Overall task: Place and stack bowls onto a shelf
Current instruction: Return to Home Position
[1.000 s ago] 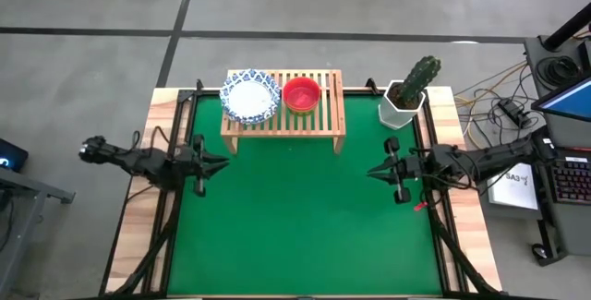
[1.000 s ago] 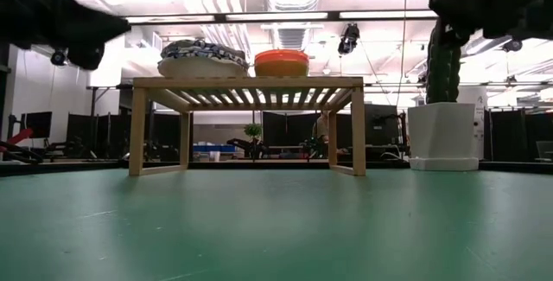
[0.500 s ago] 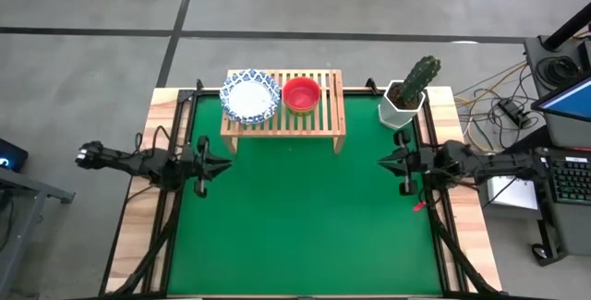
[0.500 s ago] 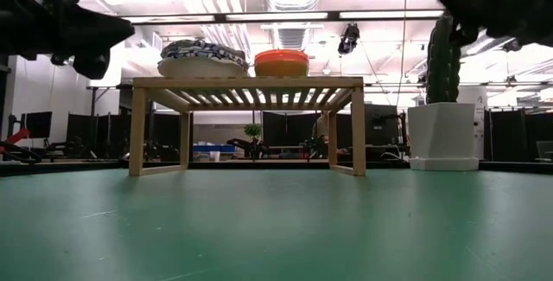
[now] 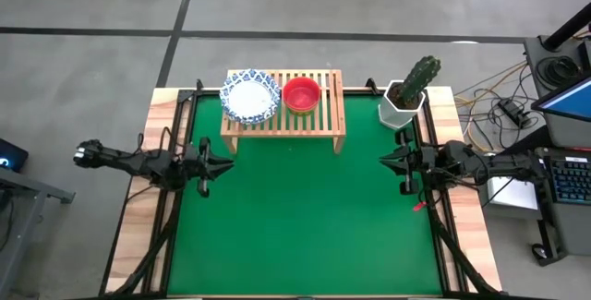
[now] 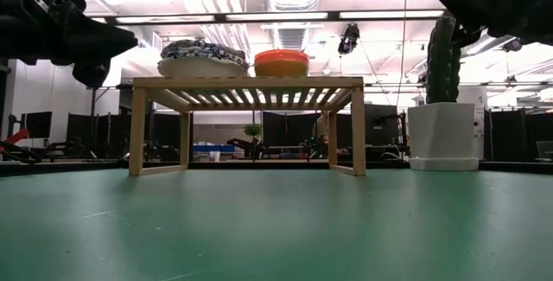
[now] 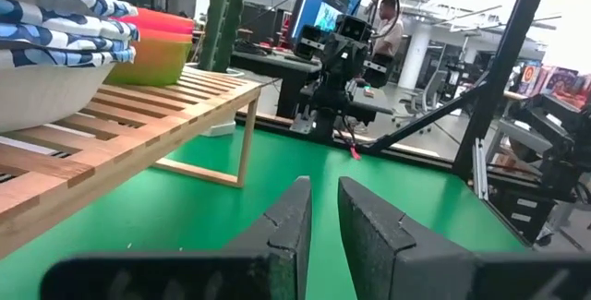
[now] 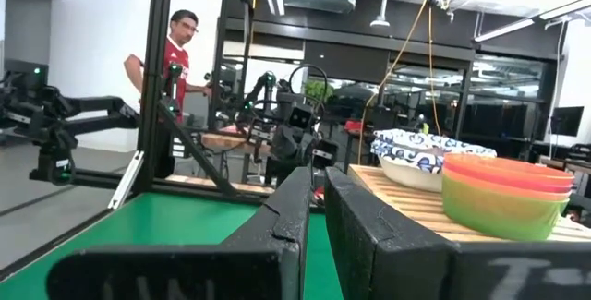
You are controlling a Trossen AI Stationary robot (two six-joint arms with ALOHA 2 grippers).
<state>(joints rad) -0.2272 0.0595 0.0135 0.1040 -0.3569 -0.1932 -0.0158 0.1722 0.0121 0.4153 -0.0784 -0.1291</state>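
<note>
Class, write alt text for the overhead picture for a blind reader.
A wooden shelf at a green table's far edge holds a blue-patterned bowl beside a red bowl. A potted cactus stands to its right; the left gripper and right gripper hover at the table's sides.

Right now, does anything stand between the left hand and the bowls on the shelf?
Nothing visible does. Only bare green mat lies between the left hand and the shelf holding the patterned bowls and the coloured bowls. The cactus pot stands beyond the shelf's other end.
</note>
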